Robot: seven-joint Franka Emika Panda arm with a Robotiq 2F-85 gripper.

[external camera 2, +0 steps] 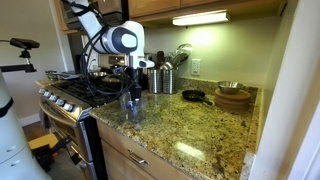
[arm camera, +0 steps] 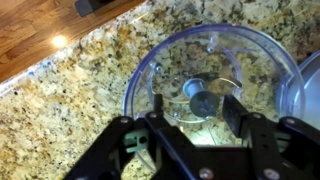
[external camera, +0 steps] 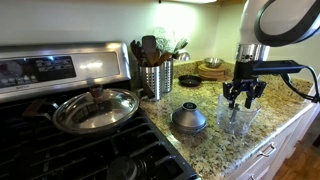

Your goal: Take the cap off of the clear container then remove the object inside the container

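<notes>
The clear container (external camera: 238,121) stands open on the granite counter near its front edge. The grey dome-shaped cap (external camera: 189,118) lies on the counter beside it, towards the stove. My gripper (external camera: 242,98) hangs straight over the container with its fingers dipping into the mouth, as both exterior views show (external camera 2: 131,92). In the wrist view the container's rim (arm camera: 150,62) is a large circle right of centre. The object (arm camera: 201,101), a small dark stem with a round grey top, stands at its centre. My gripper (arm camera: 195,106) is open, one finger on each side of the object, not touching it.
A pan with a domed lid (external camera: 95,108) sits on the stove. Two steel utensil canisters (external camera: 157,78), a black skillet (external camera: 190,80) and wooden bowls (external camera: 211,68) stand at the back of the counter. The counter edge (external camera: 275,135) runs just in front of the container.
</notes>
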